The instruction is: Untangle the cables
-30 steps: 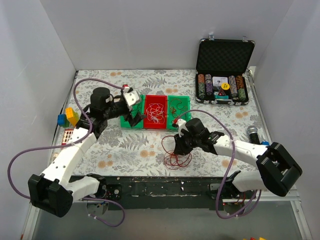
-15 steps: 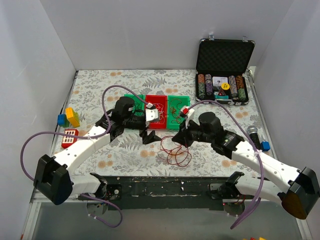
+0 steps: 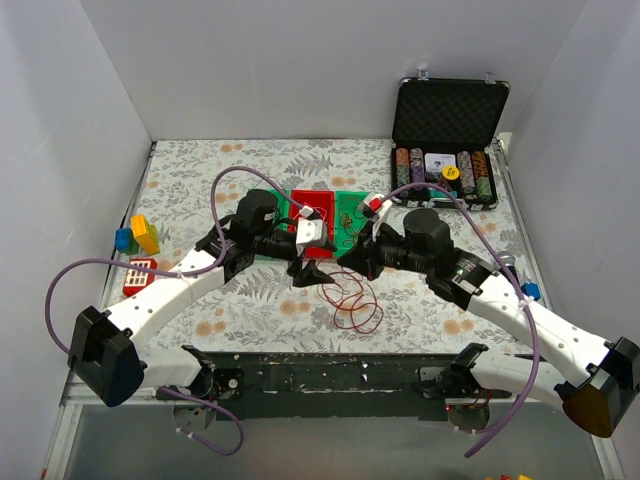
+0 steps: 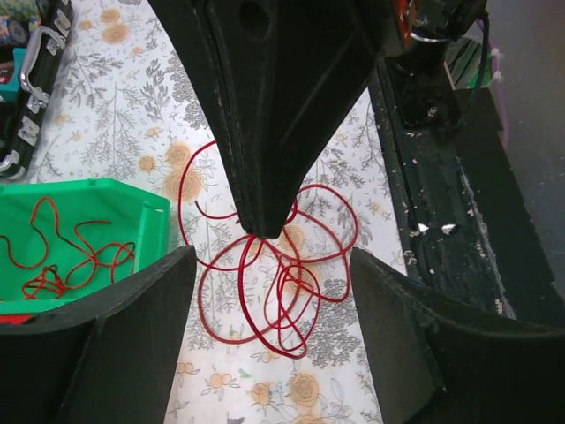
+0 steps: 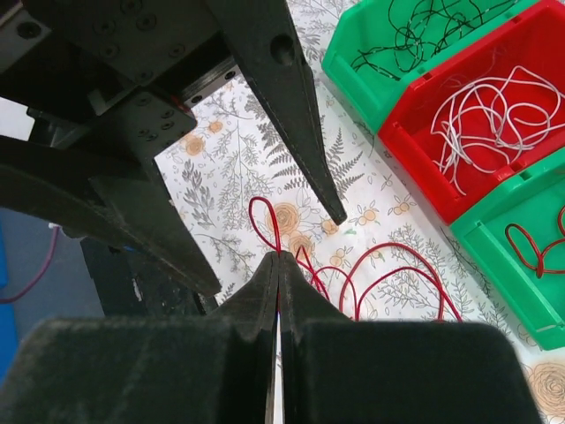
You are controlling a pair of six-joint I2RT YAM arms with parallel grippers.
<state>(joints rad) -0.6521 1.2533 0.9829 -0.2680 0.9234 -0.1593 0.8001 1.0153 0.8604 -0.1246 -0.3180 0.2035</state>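
Observation:
A red cable (image 3: 352, 305) lies in loose loops on the flowered table; it also shows in the left wrist view (image 4: 275, 291). My right gripper (image 3: 343, 262) is shut on one strand of it (image 5: 265, 221) and holds that strand up; its jaws (image 5: 279, 258) are pressed together. My left gripper (image 3: 305, 268) is open and empty, its fingers (image 4: 106, 344) spread either side of the loops, just left of the right gripper. Three bins stand behind: green with dark cables (image 5: 415, 35), red with whitish cables (image 5: 494, 115), green with a red cable (image 5: 534, 243).
An open black case of poker chips (image 3: 445, 140) stands at the back right. Coloured blocks (image 3: 135, 235) and a red toy (image 3: 138, 272) lie at the left edge. A microphone (image 3: 505, 262) lies at the right. The table's black front edge (image 4: 459, 177) is near the loops.
My left gripper swung right from the bins to beside the red loops. My right gripper moved up and left with the red strand, drawing the loops out.

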